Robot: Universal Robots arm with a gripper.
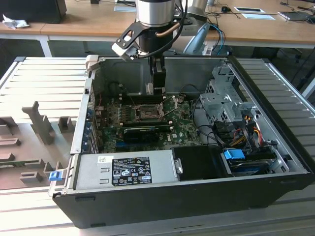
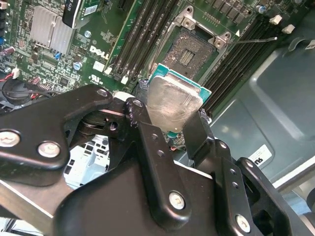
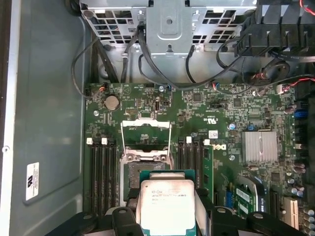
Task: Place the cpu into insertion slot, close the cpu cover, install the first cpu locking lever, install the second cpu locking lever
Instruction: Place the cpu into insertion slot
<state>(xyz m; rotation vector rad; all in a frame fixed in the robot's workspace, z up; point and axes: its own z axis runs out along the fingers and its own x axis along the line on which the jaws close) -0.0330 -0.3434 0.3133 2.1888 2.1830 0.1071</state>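
One cpu [image 2: 172, 101] clamped in pincer [image 2: 171, 116], above insertion slot [image 2: 194, 51]

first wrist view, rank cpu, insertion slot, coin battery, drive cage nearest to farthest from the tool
1. cpu, held in the tool
2. insertion slot, just beyond the cpu
3. coin battery, farther along the board
4. drive cage, off the board

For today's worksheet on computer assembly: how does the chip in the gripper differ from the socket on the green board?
The chip has a pale silver metal face; the socket is dark with a brownish centre. The chip is clamped in the gripper, clear of the green board; the socket is set into that board and empty. Both are square.
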